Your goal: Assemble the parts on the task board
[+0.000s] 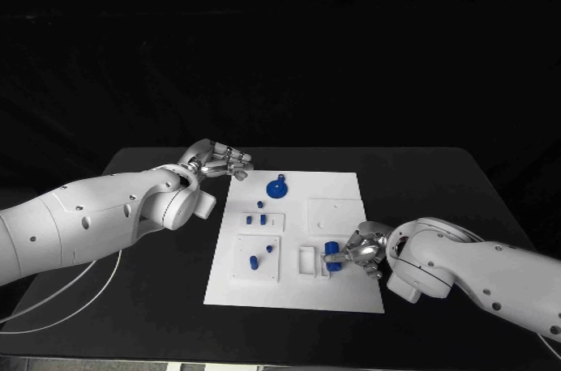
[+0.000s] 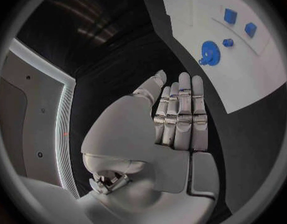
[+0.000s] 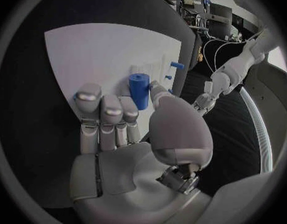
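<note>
Two bulky white arms with smooth rounded shells and small dark screw holes. Silver segmented left hand [image 1: 217, 159] and right hand [image 1: 362, 250]. White cable [image 1: 70, 294] trailing beneath left arm.

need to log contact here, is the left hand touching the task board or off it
Apart. In the head view the left fingertips overlap the task board's far left corner, but the hand is up in the air; the left wrist view shows a gap between hand and board.

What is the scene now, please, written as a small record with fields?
surface: black table
task board: white plate in the middle of the table
left robot hand: holds nothing, fingers straight, over the table beside the board's far left corner
right robot hand: holds a blue cylinder over the board's near right part
other parts: blue round part, small blue pieces
</note>
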Action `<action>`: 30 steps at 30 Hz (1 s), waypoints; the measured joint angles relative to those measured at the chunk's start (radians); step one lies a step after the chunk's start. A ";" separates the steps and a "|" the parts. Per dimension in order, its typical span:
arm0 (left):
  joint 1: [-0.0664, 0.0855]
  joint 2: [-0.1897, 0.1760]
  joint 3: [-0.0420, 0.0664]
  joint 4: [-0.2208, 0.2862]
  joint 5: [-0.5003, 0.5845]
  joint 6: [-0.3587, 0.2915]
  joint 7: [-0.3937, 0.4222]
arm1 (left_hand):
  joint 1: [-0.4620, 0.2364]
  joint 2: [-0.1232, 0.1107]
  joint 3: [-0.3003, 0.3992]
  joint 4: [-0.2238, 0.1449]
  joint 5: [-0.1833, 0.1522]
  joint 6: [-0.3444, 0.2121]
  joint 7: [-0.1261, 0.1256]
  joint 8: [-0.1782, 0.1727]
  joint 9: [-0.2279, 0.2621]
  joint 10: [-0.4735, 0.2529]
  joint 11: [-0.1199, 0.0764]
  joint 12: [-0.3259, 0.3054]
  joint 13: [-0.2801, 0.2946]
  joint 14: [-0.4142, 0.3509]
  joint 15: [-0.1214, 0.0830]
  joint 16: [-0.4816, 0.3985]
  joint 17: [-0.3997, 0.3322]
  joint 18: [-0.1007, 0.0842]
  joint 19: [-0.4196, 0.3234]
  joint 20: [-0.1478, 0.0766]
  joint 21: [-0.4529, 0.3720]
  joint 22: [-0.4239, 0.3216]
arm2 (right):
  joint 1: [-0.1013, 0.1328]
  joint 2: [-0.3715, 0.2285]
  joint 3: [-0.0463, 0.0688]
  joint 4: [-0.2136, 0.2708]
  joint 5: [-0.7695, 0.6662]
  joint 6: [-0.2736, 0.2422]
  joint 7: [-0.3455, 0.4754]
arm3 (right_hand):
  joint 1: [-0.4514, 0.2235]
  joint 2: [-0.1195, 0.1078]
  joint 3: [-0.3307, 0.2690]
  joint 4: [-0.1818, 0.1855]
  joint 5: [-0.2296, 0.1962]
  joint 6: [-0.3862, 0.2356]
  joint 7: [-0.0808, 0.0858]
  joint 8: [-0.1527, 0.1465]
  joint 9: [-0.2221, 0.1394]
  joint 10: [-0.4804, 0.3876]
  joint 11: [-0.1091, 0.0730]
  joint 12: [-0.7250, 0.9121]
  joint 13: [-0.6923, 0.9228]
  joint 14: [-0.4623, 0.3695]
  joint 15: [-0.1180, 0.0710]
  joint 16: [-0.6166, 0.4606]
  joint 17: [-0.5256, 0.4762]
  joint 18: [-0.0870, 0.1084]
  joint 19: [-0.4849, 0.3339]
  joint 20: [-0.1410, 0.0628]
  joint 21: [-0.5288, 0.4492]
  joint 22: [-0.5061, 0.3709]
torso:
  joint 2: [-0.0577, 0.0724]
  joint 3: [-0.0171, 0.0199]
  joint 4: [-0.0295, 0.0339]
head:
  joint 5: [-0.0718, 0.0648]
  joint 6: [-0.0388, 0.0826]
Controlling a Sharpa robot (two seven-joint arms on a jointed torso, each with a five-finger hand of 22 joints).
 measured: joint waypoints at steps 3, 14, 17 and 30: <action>0.000 -0.001 0.000 0.001 0.000 0.001 0.000 | 0.000 0.000 0.000 0.000 0.000 0.000 0.000 0.000 0.000 0.000 0.000 0.000 0.000 0.000 0.000 0.000 0.000 0.000 0.000 0.000 0.000 0.000 | 0.001 0.011 -0.002 -0.008 -0.001 -0.011 0.002 | 0.000 0.000 0.000 0.000 0.000 0.000 0.000 0.000 0.001 0.000 0.000 0.000 0.000 0.000 0.000 0.000 0.000 0.000 0.000 0.000 0.000 0.000 | 0.000 -0.0006 0.0001 | 0.001 -0.001; 0.000 -0.003 0.000 0.002 0.000 0.003 -0.001 | 0.000 0.000 -0.001 0.008 0.000 0.000 0.000 0.000 0.000 0.000 0.000 0.000 0.000 0.000 0.000 0.000 0.001 0.000 0.000 0.000 0.000 -0.009 | 0.006 0.023 -0.017 -0.024 -0.002 -0.040 0.017 | -0.011 0.019 0.094 -0.108 -0.015 -0.001 -0.001 0.000 0.097 0.000 0.000 0.004 0.000 0.000 0.000 0.000 0.000 0.000 0.000 0.000 0.000 0.000 | 0.000 -0.0018 -0.0015 | 0.009 -0.003; 0.000 -0.003 0.000 0.003 0.001 0.004 -0.001 | 0.000 0.000 -0.001 0.008 0.000 0.000 0.000 0.000 0.000 0.000 0.000 0.000 0.000 0.000 0.000 0.000 0.001 0.000 0.000 0.000 0.000 -0.009 | 0.006 0.023 -0.019 -0.024 -0.001 -0.053 0.022 | -0.015 0.023 0.137 -0.125 -0.021 0.016 -0.002 -0.007 0.097 0.000 0.000 0.004 -0.001 0.001 0.000 0.000 -0.001 -0.006 0.000 0.000 0.000 0.000 | 0.000 -0.0018 -0.0018 | 0.012 -0.002; 0.000 -0.008 0.000 0.005 0.001 0.008 -0.002 | 0.000 0.000 -0.001 0.008 0.000 0.000 0.000 0.000 0.000 0.000 0.000 0.000 0.000 0.000 0.000 0.000 0.001 0.000 0.007 0.000 0.000 -0.012 | -0.002 -0.007 -0.024 0.030 0.015 -0.125 0.015 | -0.029 0.037 0.176 -0.148 -0.024 0.077 -0.024 -0.011 -0.054 0.010 -0.007 0.004 -0.005 0.005 -0.005 0.000 -0.006 -0.007 0.000 0.000 0.000 0.000 | 0.000 -0.0016 -0.0032 | 0.020 -0.001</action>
